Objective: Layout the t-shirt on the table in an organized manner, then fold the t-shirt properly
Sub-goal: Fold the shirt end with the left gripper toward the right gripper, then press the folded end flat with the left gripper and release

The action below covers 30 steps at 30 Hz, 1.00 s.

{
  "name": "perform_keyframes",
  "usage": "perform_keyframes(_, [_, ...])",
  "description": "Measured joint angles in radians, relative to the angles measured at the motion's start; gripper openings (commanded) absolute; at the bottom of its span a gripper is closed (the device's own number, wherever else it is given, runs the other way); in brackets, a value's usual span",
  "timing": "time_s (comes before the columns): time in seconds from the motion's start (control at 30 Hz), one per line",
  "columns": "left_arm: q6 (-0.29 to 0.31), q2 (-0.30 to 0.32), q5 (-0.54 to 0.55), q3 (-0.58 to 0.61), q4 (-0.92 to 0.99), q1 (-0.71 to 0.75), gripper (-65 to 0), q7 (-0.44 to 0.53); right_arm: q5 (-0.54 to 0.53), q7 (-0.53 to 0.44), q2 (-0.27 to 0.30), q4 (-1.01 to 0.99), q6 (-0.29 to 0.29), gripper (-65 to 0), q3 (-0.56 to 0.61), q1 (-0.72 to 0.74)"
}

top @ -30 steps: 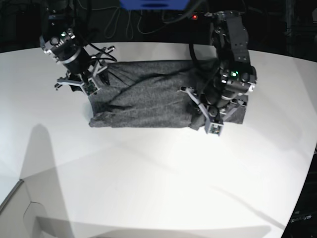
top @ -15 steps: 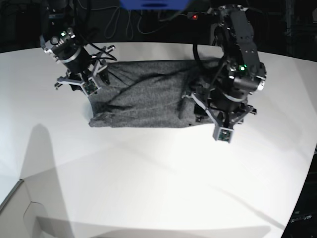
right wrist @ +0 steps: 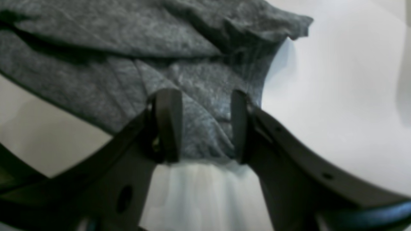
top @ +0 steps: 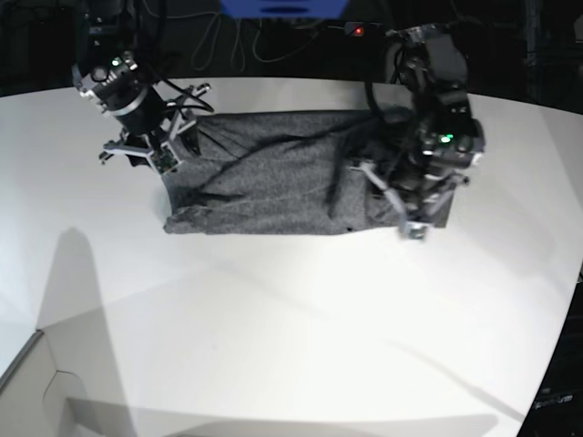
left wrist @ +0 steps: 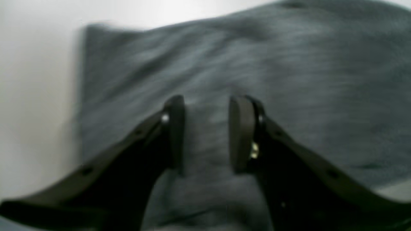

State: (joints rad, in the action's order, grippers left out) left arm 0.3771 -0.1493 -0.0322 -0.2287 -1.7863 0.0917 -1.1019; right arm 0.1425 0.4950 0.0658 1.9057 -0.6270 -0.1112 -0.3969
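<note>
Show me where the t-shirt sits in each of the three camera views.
Base: the t-shirt lies spread across the far middle of the table, between the two arms.
Left wrist: it fills most of the picture, blurred, under the left gripper.
Right wrist: it covers the upper left, its edge between the fingers of the right gripper.
Shared landmark: the white table beside the cloth.

grey t-shirt (top: 273, 173) spread on white table (top: 291, 328), an arm at each end
</note>
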Motion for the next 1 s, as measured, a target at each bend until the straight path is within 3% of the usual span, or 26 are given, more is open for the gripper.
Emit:
perform_keyframes(0.13, [0.011, -0.011, 0.024, 0.175, -0.02, 0.053, -42.6, 0.011, -0.001, -0.002, -0.006, 0.0, 0.0, -39.8, 0.001, 0.003])
perform_keyframes(0.33, [0.008, -0.001, 0.011, 0.203, -0.169, 0.052, -42.6, 0.017, 0.0, 0.002, -0.003, 0.0, 0.0, -39.4, -0.066, 0.006])
perform_keyframes(0.4, [0.011, 0.0, 0.031, 0.166, -0.199, 0.057, -42.6, 0.012, -0.001, -0.002, -0.027, 0.001, 0.0, -38.6, -0.096, 0.006])
perform_keyframes(0.47, [0.012, 0.014, 0.043, 0.096, -0.204, 0.064, -42.6, 0.009, 0.0, 0.007, -0.053, 0.013, 0.0, -33.6, -0.142, 0.012])
perform_keyframes(0.6, [0.007, 0.064, 0.182, -0.154, -0.192, 0.072, -42.6, 0.013, 0.0, 0.003, -0.12, 0.035, 0.003, -23.5, -0.237, 0.064])
perform_keyframes(0.77, [0.006, 0.163, 0.401, -0.386, -0.071, 0.077, -42.5, 0.001, 0.0, 0.004, -0.135, -0.011, 0.004, -23.3, -0.254, 0.113])
perform_keyframes(0.93, [0.005, 0.222, 0.493, -0.451, -0.023, 0.114, -42.6, 0.01, -0.003, 0.019, -0.168, -0.042, 0.003, -23.1, -0.269, 0.173])
perform_keyframes(1.0, [0.005, 0.232, 0.497, -0.457, -0.023, 0.13, -42.6, 0.0, -0.001, 0.089, -0.176, -0.06, 0.003, -23.1, -0.274, 0.202])
